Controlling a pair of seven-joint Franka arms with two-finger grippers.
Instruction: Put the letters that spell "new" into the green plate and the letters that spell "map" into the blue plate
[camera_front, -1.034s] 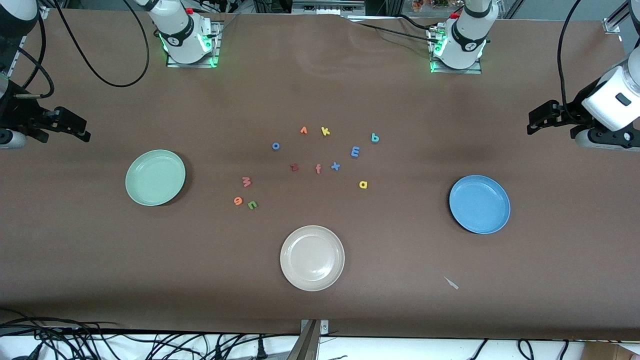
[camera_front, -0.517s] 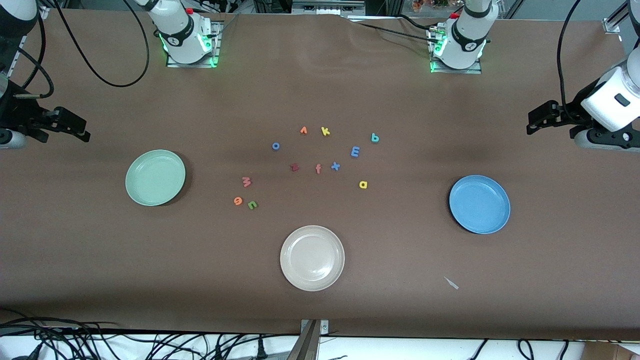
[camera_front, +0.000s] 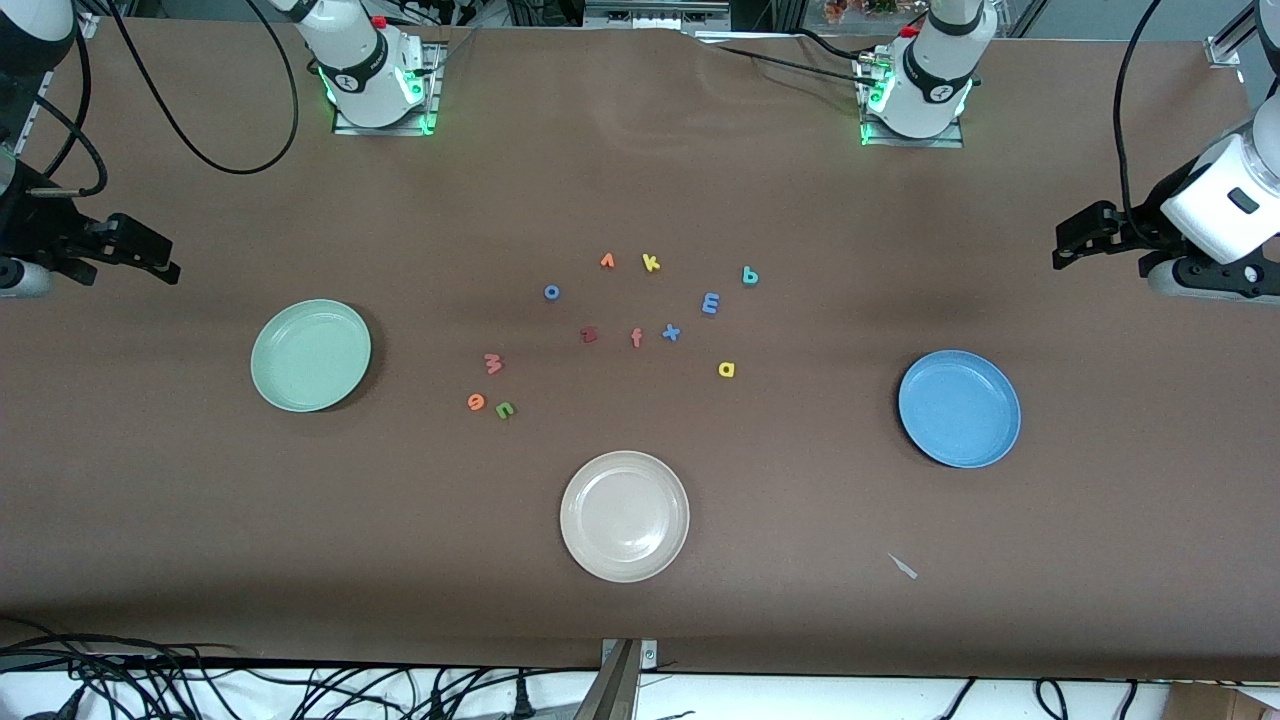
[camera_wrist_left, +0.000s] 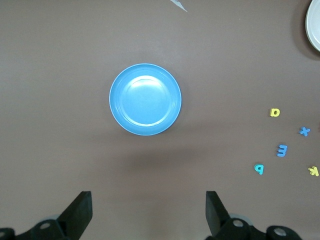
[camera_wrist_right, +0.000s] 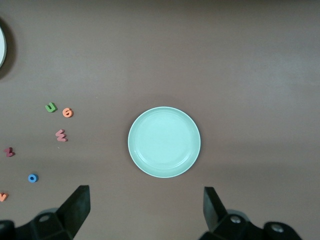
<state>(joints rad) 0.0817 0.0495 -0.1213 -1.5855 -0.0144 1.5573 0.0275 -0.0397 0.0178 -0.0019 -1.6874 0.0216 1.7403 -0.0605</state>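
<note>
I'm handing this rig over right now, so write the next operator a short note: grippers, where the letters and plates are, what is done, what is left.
Left gripper: open, holding nothing, waiting up at its own end of the table.
Right gripper: open, holding nothing, waiting at its own end.
Green plate and blue plate: both hold nothing.
Green n, orange e and red-pink w lie close together on the table, toward the green plate.
Blue m, teal p and yellow a lie toward the blue plate.
Done: nothing yet.
Left: all six letters into their plates.
</note>
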